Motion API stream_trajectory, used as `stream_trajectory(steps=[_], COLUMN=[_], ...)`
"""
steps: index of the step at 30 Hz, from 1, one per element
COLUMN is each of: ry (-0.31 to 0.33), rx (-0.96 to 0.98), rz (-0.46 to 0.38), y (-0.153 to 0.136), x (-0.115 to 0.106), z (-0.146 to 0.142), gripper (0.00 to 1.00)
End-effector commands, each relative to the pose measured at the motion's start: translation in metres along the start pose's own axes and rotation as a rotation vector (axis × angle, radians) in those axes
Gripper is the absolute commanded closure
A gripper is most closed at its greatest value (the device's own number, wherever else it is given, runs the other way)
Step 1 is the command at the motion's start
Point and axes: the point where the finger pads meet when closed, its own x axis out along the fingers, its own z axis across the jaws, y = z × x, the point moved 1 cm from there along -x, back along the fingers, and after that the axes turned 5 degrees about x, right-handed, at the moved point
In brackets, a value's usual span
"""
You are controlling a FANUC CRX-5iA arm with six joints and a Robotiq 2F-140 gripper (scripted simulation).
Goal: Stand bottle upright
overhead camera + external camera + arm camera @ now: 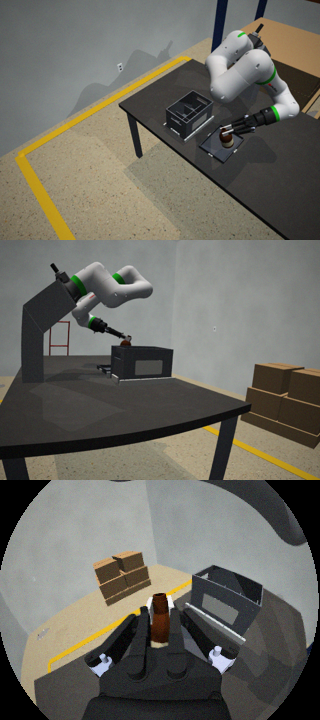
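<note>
The brown bottle [226, 138] [125, 343] [160, 625] with a pale label band looks upright or nearly so, neck up, over the dark tray [212, 146] [103, 367]. My gripper [223, 130] [128, 338] [160, 602] is shut on the bottle's neck, with one light fingertip on each side, and reaches down to it at a slant. I cannot tell if the bottle's base touches the tray; the crate hides its lower part in the exterior view. The tray lies level on the table. The dark divided crate [176, 125] [166, 366] [243, 613] stands level beside it.
Pale rails [199, 129] [147, 380] [215, 623] run along the crate's base, and small pale stops sit at the tray's edges. The table's edge [191, 162] runs close past the tray and crate. Cardboard boxes [273, 379] [122, 575] stand on the floor beyond the table.
</note>
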Motion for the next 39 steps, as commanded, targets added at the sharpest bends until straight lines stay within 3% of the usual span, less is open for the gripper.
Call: stream_trajectory(steps=[1,39], ry=[0.000,0.000], rx=[0.000,0.000], rz=[0.000,0.000], y=[0.0005,0.0042], x=[0.0010,0.0087], z=[0.0014,0.0112], gripper=[1.00,1.00])
